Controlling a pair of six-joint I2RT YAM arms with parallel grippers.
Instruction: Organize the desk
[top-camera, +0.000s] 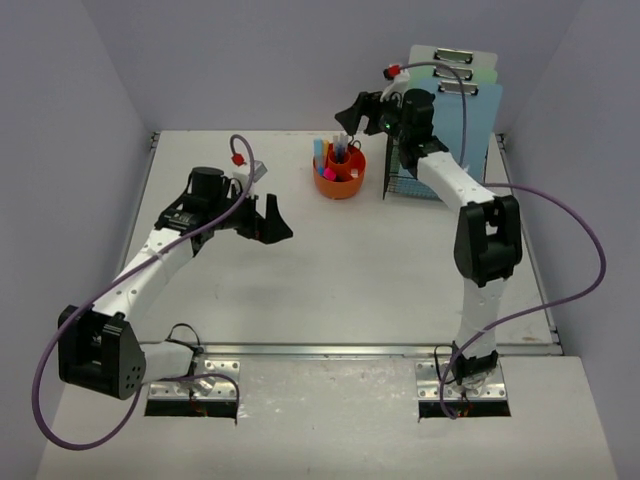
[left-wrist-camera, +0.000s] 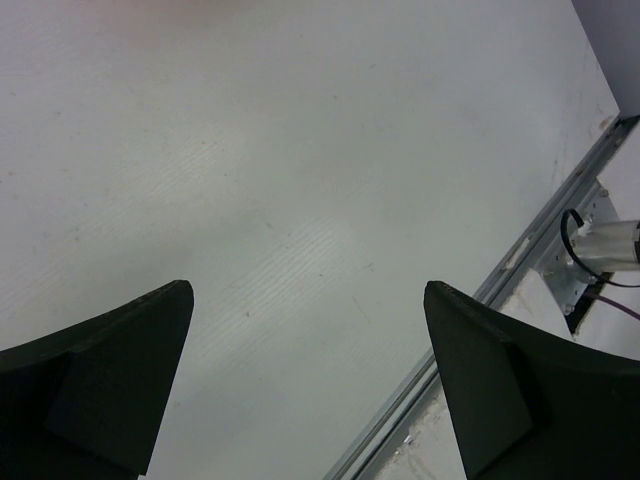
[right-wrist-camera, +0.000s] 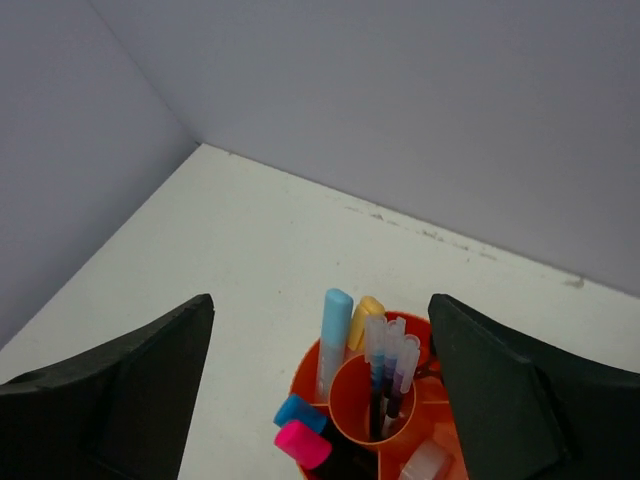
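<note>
Bench (top-camera: 350, 280): the white top fills the booth between the lavender walls (top-camera: 110, 80). A metal rail (top-camera: 330, 349) runs along its near edge, and both arm bases sit just in front of it.

Left tool (top-camera: 270, 222): jaws wide apart, nothing between them. It hangs well above the left-centre of the bench, pointing right. Its wrist view shows white bench surface with the rail off to the right.

Right tool (top-camera: 352, 110): jaws also wide, gripping nothing. It sits above the orange pen holder (top-camera: 340, 172), not touching it.

The holder stands back-centre on the bench, just left of the black wire rack (top-camera: 402, 178). The rack has pastel clipboards (top-camera: 470, 95) standing upright in it, close to the back wall.

Holder contents, right wrist view:
- Outer ring, upright: light-blue highlighter (right-wrist-camera: 335, 340), with the yellow highlighter (right-wrist-camera: 367, 310) beside it.
- Nearer the camera: pink cap (right-wrist-camera: 300, 445) and blue cap (right-wrist-camera: 295, 410).
- Centre cup: thin clear-capped pens (right-wrist-camera: 390, 355).
</note>
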